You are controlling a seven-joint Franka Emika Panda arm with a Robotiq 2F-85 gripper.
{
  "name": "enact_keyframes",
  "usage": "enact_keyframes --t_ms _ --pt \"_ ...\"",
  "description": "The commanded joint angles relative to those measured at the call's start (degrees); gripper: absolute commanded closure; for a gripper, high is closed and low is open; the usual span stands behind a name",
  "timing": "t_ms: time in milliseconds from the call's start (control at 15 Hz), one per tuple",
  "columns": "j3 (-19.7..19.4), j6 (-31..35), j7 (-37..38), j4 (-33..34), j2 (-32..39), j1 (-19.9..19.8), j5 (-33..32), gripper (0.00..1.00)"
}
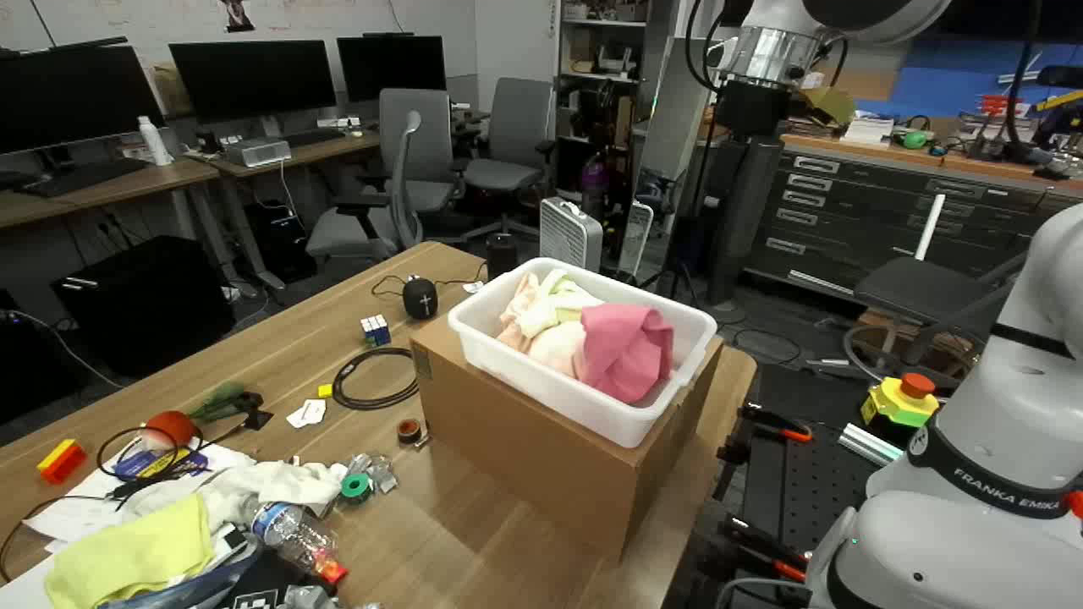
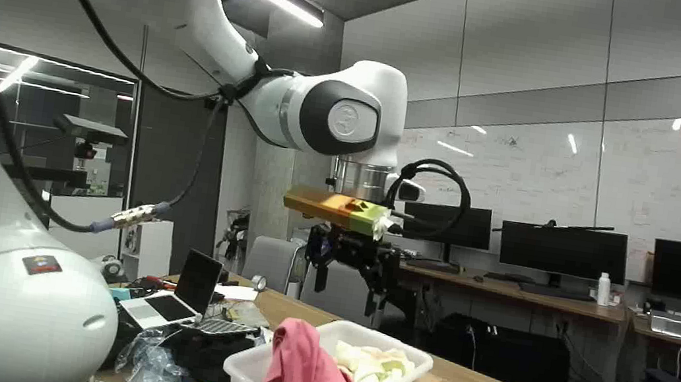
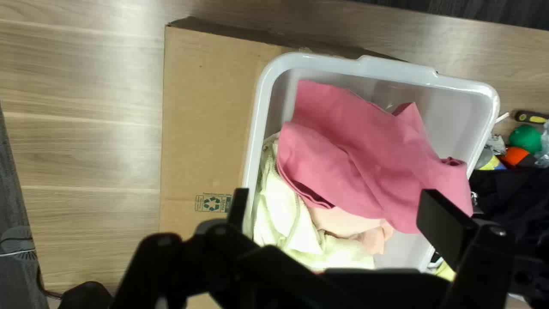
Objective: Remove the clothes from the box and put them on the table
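- The gripper (image 2: 346, 295) hangs above the box (image 1: 541, 387), jaws spread wide; it holds nothing and touches nothing, its fingers (image 3: 444, 221) well apart from the clothes (image 2: 311, 377) below.
- The pink cloth (image 3: 364, 159) lies uppermost in the box, loosely crumpled over part of the peach cloth (image 3: 336, 221); its peak stands up steeply.
- The pale cloth (image 3: 281, 214) is bunched beside the pink one; whether it is one piece or several, I cannot tell.
- The box stands on a brown carton (image 1: 516, 457), and that on the tabletop (image 1: 457, 541).
- A yellow cloth (image 1: 135, 550) lies near a bottle (image 1: 292, 533) on the tabletop; I would not count it as part of the job.
- I judge the task to be at its start: the clothes seen in the box are all left to lift out and set down, and no grasp is made yet. What may lie beneath them is hidden. The pink one looks the easiest first pick.
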Motion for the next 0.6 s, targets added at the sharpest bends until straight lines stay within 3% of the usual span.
enact_keyframes --t_ms 0,533 --pt "0.8 -0.1 -0.5 0.3 0.1 -0.9 0.6 0.00" --pt "4.3 8.0 0.4 -1.3 1.8 1.2 0.6 0.00"
